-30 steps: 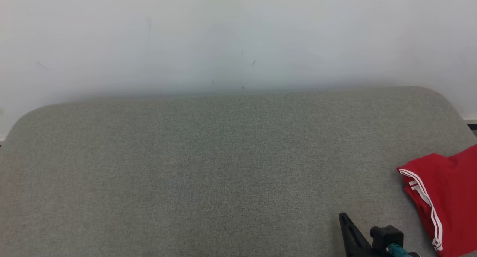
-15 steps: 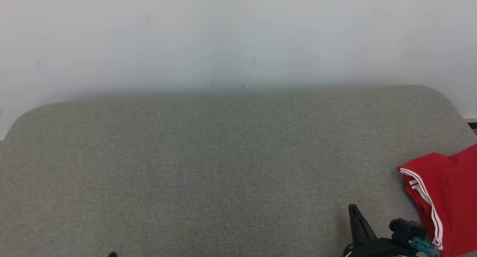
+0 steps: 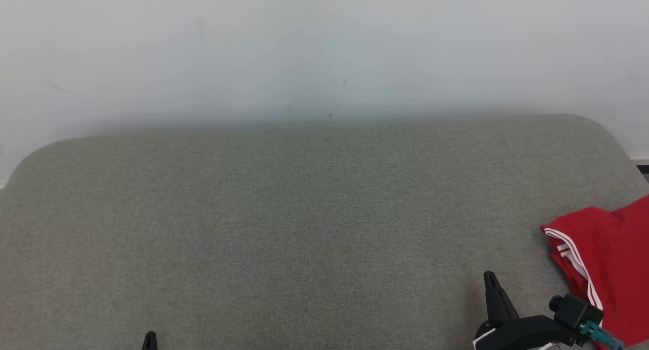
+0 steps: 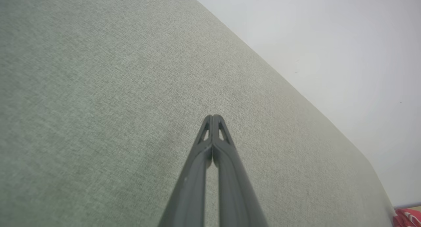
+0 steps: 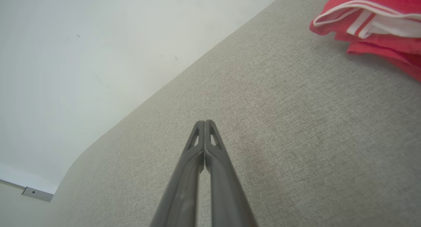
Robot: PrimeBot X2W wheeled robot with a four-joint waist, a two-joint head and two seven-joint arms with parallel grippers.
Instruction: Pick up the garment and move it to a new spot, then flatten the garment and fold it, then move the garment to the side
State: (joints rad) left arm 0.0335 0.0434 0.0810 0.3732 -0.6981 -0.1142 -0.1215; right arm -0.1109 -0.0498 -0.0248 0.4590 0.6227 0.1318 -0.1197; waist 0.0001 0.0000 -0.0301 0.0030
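The garment (image 3: 611, 261) is red with white stripes and lies folded at the right edge of the grey cushion (image 3: 304, 228). In the right wrist view the garment (image 5: 371, 26) sits at the top right, apart from the fingers. My right gripper (image 3: 490, 279) is shut and empty, a little to the left of the garment, near the front edge. Its closed tips (image 5: 204, 123) hang over bare fabric. My left gripper (image 3: 150, 336) peeks in at the bottom left; it is shut and empty (image 4: 212, 116). A red corner of the garment (image 4: 408, 217) shows far off in the left wrist view.
A pale wall (image 3: 324, 50) rises behind the cushion's rounded back edge. A small wall fitting (image 5: 37, 194) shows low at the left of the right wrist view.
My right gripper has drifted right and slightly up the view, toward the garment. The left gripper's tip has come into view at the bottom left. The garment has not moved.
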